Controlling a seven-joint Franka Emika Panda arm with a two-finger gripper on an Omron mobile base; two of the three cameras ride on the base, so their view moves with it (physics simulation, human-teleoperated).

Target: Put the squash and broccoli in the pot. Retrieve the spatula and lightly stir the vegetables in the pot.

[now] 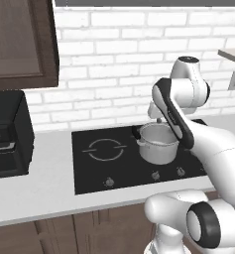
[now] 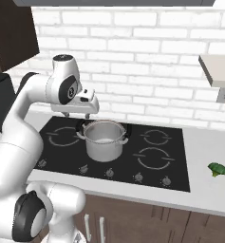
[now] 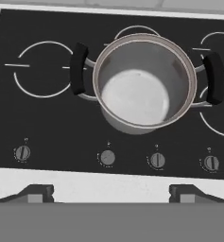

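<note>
The pot (image 2: 103, 140) was seen standing upright on the black cooktop (image 2: 171, 161), near the middle of the cooktop, its mouth turned straight up. From the hand view the pot (image 3: 144, 85) was looked into from above: its pale inside was seen bare, and its two dark loop handles were set on a line running along the cooktop's length, one toward the left edge and one toward the right. In the left base view the pot (image 1: 158, 143) was partly covered by the white arm.

The gripper (image 2: 77, 114) was held above the pot. Its jaws were spread wide, nothing being held between them; in the hand view the fingertips (image 3: 35, 194) were seen far apart over the cooktop's front edge and the pale table.

The broccoli (image 2: 218, 169) was seen lying on the white table (image 2: 204, 190) near its right end, just beyond the cooktop's right edge and well apart from the pot. A row of round knobs (image 3: 107, 157) was seen along the cooktop's front edge.
</note>
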